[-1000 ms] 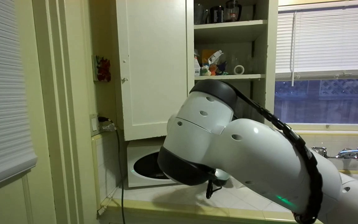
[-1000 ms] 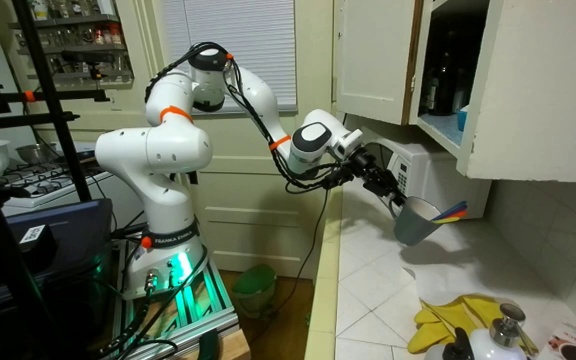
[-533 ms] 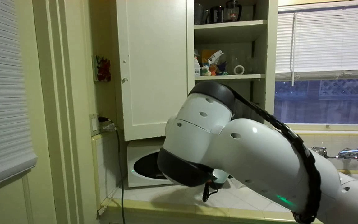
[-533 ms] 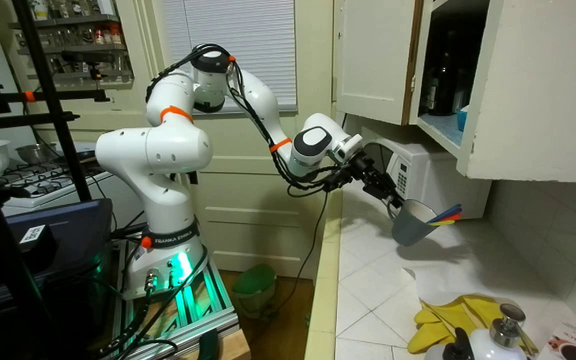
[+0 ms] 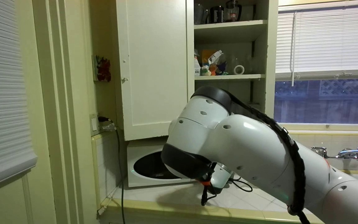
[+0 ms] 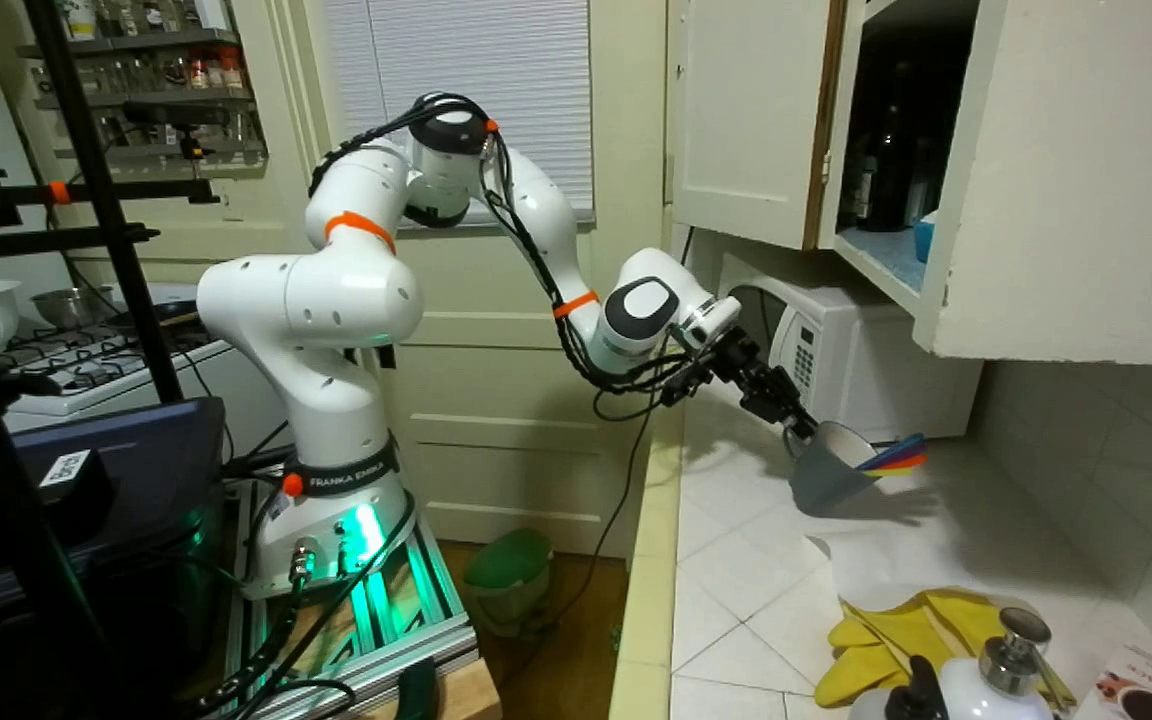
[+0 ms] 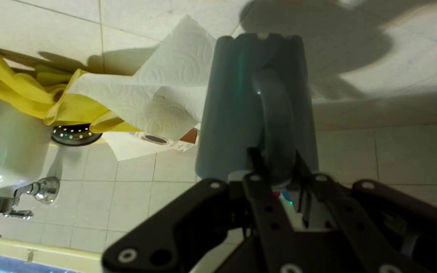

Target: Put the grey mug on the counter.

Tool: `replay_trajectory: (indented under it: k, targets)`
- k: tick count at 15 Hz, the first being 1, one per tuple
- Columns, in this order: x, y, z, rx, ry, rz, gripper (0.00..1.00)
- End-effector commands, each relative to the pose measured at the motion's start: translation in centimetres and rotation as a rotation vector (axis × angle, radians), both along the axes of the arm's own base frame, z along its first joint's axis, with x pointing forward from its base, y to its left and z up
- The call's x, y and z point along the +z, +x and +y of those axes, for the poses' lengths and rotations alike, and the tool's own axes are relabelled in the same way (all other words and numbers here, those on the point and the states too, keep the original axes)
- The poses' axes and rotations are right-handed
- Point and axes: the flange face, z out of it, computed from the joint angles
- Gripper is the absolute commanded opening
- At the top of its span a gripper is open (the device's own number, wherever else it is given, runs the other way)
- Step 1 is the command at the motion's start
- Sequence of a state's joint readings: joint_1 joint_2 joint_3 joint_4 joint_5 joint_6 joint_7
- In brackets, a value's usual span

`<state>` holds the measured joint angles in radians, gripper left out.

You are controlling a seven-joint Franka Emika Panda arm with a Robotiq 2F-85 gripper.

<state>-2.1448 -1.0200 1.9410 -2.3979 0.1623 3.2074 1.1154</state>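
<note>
The grey mug (image 6: 821,480) is tilted low over the pale counter (image 6: 746,550), with coloured handles (image 6: 894,456) of blue, orange and yellow sticking out of its mouth. My gripper (image 6: 804,428) is shut on the mug's handle. In the wrist view the mug (image 7: 226,113) fills the middle and the gripper's (image 7: 274,157) fingers stand on both sides of the handle. I cannot tell whether the mug's base touches the counter; its shadow lies beside it. In an exterior view the arm hides the mug and gripper, while part of the counter (image 5: 256,200) shows.
The white microwave (image 6: 896,370) stands behind the mug. A paper towel (image 6: 886,565), yellow gloves (image 6: 921,635), a soap dispenser (image 6: 996,690) and a printed box (image 6: 1151,680) are nearer the other exterior camera on the counter. A cupboard with an open door (image 6: 751,120) hangs above.
The arm has moved down and slightly forward. The mug, still held by its handle, is lower and nearer the counter, and its shadow is closer to it.
</note>
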Motion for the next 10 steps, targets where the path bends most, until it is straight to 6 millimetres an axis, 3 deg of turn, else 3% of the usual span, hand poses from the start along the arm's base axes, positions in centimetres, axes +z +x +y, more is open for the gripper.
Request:
replay_trajectory:
  k: [1, 5, 10]
  targets:
    - [-1.6, 1.8, -0.7, 0.022, 0.057, -0.028, 0.05]
    - [-1.6, 2.5, -1.4, 0.027, 0.066, -0.039, 0.05]
    - [-2.0, 2.9, -0.7, 0.045, 0.051, -0.02, 0.05]
